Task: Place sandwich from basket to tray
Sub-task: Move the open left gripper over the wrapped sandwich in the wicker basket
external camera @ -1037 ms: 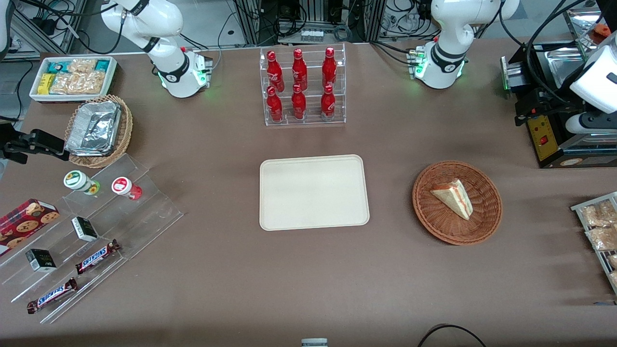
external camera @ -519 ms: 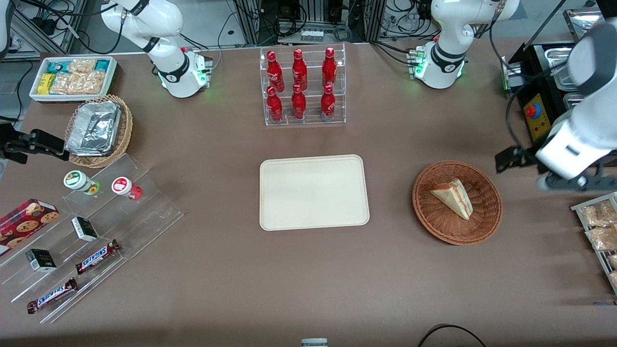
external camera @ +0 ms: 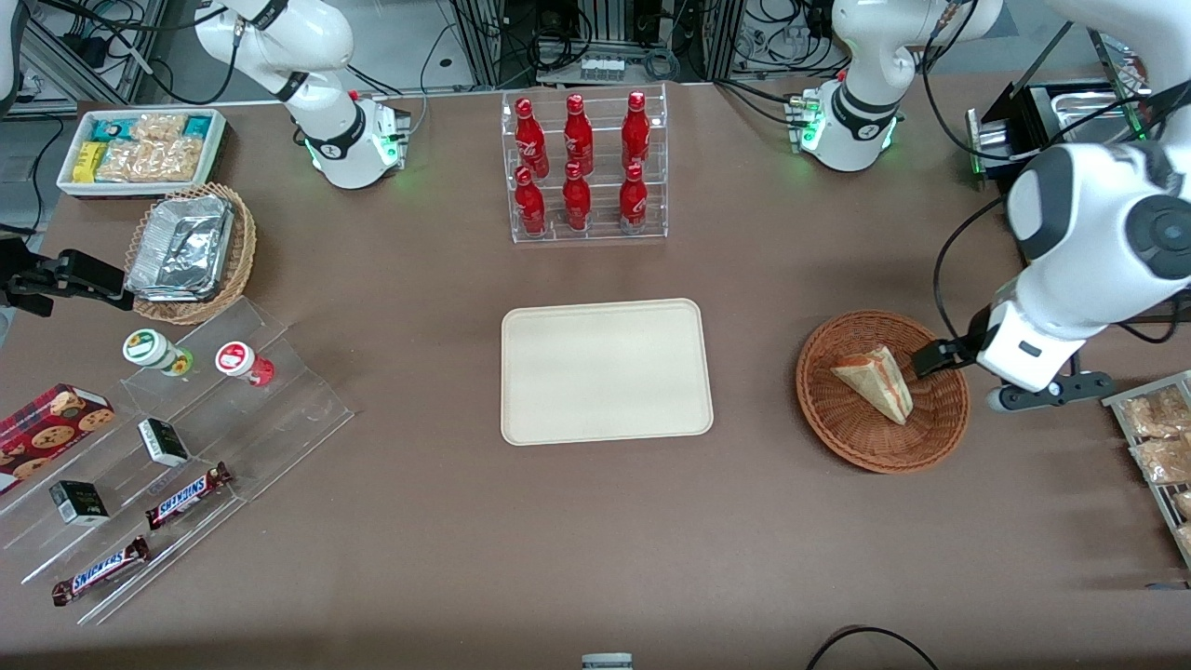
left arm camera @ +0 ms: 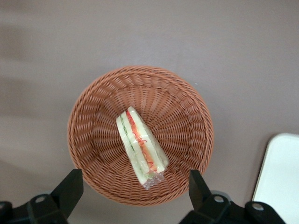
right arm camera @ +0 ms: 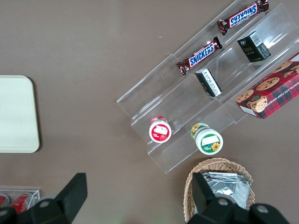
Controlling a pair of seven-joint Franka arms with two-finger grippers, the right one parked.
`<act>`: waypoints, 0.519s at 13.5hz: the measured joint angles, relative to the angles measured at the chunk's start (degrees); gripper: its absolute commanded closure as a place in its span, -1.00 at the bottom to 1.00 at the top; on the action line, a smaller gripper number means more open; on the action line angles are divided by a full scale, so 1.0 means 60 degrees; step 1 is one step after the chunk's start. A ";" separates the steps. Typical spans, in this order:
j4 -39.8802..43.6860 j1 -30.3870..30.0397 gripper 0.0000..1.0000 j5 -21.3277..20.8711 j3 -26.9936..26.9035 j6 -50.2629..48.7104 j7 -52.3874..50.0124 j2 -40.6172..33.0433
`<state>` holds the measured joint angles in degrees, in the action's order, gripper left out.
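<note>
My gripper (left arm camera: 133,198) hangs wide open and empty above the basket (external camera: 940,423), its fingertips (left arm camera: 70,184) partly cut off from view, while the sandwich (external camera: 875,381) lies in the basket, its long axis running diagonally, beside the bare tray (external camera: 605,372).

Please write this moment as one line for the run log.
phase: approach | hand: open, above basket | sandwich: in basket, not held | tray: bare

End effector (left arm camera: 133,196) open above basket (left arm camera: 98,98); sandwich (left arm camera: 140,147) unobstructed; bare table toward tray (external camera: 605,321).
</note>
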<state>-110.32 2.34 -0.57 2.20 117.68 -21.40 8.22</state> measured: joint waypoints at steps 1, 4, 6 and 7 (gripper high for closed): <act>-0.0246 0.0006 -1.00 -0.0001 0.0001 0.0160 -0.0577 0.0042; -0.0850 0.0031 -1.00 -0.0001 0.0004 0.0919 -0.1901 0.0186; -0.1547 0.0090 -1.00 -0.0001 0.0034 0.2036 -0.2858 0.0230; -0.1982 0.0157 -1.00 -0.0001 0.0054 0.2677 -0.3232 0.0242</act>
<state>-122.21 3.28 -0.58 2.52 133.74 -40.79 9.68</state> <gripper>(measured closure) 0.000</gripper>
